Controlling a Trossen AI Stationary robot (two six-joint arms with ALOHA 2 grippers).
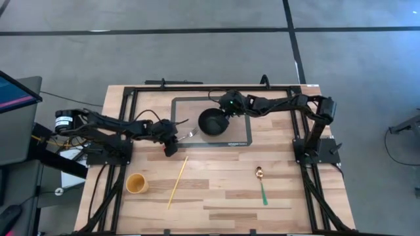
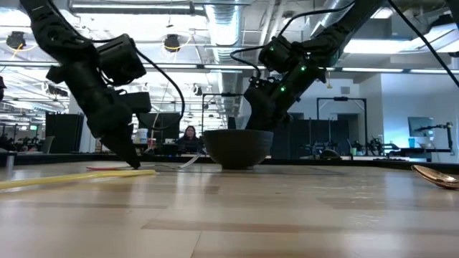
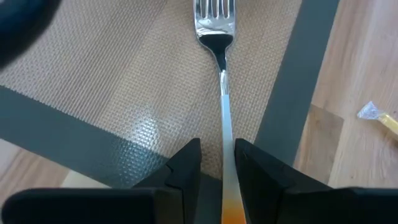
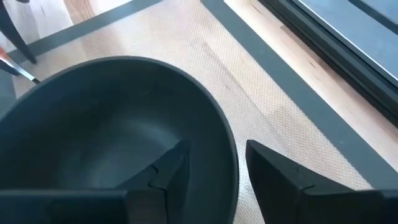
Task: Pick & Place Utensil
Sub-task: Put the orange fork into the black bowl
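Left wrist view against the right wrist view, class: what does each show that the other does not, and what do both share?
Only the left wrist view shows the fork's tines, the handle running between the left end effector's fingers. Only the right wrist view shows the dark bowl's rim between the right end effector's fingers. Both show the mesh mat with its dark border on the wooden table.

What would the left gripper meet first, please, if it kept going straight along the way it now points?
Probably the black bowl. The left gripper, its jaws part open around the fork, points along the fork across the mat toward the bowl, which the right gripper grips by the rim. Depth is hard to judge.
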